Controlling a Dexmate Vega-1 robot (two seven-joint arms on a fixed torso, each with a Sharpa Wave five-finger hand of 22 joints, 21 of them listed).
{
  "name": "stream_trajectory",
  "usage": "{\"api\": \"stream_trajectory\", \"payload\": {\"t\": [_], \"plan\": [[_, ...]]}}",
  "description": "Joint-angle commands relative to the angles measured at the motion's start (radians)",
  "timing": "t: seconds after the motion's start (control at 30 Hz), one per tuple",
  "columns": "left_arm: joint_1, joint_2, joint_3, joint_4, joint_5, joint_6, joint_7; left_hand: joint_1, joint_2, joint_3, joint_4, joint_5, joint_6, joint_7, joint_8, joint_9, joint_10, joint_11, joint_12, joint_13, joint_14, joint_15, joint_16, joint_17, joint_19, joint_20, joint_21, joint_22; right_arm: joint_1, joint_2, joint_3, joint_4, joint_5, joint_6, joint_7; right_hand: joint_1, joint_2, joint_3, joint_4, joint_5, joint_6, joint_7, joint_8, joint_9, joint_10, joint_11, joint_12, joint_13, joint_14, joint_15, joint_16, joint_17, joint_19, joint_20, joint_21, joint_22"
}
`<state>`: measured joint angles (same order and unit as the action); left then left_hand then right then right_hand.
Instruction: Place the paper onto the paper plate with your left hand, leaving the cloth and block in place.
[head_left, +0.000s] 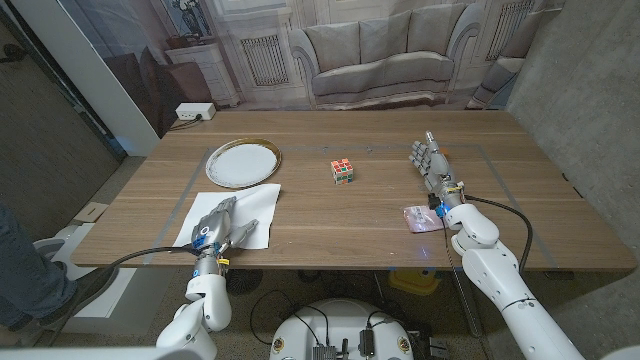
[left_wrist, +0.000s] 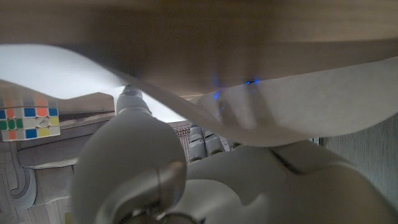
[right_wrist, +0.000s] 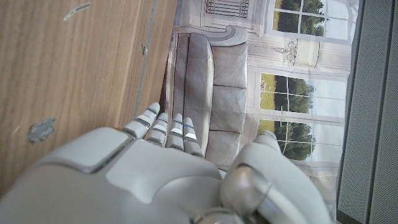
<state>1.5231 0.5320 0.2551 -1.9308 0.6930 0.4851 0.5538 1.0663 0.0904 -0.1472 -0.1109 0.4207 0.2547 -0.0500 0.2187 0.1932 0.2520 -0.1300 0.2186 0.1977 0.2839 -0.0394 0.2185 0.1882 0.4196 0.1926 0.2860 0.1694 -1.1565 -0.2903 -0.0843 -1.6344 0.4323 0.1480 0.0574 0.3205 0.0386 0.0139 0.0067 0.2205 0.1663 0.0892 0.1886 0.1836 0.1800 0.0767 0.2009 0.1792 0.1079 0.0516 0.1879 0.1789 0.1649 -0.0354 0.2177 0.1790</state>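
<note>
The white paper (head_left: 245, 212) lies at the table's front left, just in front of the round paper plate (head_left: 243, 162). My left hand (head_left: 217, 228) is on the paper's near part. In the left wrist view the paper (left_wrist: 292, 106) bows up off the wood, and a fingertip (left_wrist: 133, 99) presses against it, but the hand is open and only touches the sheet. The coloured cube block (head_left: 343, 171) stands mid-table, apart from both hands; the left wrist view also catches the block (left_wrist: 28, 121). A small pinkish cloth (head_left: 420, 218) lies by my right wrist. My right hand (head_left: 430, 165) holds nothing, its fingers straight.
The wooden table's front edge (head_left: 330, 262) runs just behind my left wrist. A person's leg (head_left: 25, 265) shows at the far left, off the table. A backdrop with a printed sofa (head_left: 380, 55) stands behind the table.
</note>
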Motion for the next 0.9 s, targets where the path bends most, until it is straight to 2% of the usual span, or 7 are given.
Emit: {"api": "stream_trajectory", "payload": {"t": [0.03,0.47,0.9], "plan": [[0.000,0.007,-0.011,-0.012,-0.025,-0.037,0.022,0.031,0.015,0.006,-0.008,-0.017,0.027,0.003,0.010,0.006,0.025,0.007,0.008,0.004,0.034,-0.066,0.009,0.006,0.150,-0.063,0.010,0.004,0.001,0.001,-0.005,-0.002,-0.006,0.000,-0.003,0.001,0.006,-0.007,0.002,-0.006,0.005,-0.006,0.005,0.004,0.008,0.001,0.007,0.005,0.009,-0.003,-0.001,0.004,0.010,-0.001,-0.001,0.004],[0.011,0.023,-0.026,-0.060,-0.034,-0.035,0.005,0.105,0.059,0.040,-0.021,-0.082,0.103,0.017,0.026,0.008,0.096,0.017,0.018,0.006,0.126,-0.070,0.023,0.010,0.233,-0.102,0.011,0.005,-0.002,0.008,-0.007,-0.003,-0.006,0.002,-0.010,0.002,0.007,-0.007,0.002,-0.006,0.006,-0.006,0.006,0.004,0.008,0.000,0.007,0.005,0.009,-0.003,-0.001,0.004,0.010,0.000,-0.002,0.004],[0.035,0.023,-0.049,-0.093,-0.038,-0.037,0.010,0.122,0.064,0.049,-0.023,-0.100,0.123,0.021,0.030,0.009,0.110,0.015,0.017,0.006,0.141,-0.069,0.022,0.011,0.243,-0.107,0.007,0.006,-0.006,0.011,-0.005,-0.007,-0.006,0.005,-0.016,0.003,0.008,-0.008,0.001,-0.006,0.007,-0.006,0.006,0.004,0.008,0.003,0.007,0.005,0.009,-0.003,-0.001,0.004,0.011,0.000,-0.003,0.004]]}}
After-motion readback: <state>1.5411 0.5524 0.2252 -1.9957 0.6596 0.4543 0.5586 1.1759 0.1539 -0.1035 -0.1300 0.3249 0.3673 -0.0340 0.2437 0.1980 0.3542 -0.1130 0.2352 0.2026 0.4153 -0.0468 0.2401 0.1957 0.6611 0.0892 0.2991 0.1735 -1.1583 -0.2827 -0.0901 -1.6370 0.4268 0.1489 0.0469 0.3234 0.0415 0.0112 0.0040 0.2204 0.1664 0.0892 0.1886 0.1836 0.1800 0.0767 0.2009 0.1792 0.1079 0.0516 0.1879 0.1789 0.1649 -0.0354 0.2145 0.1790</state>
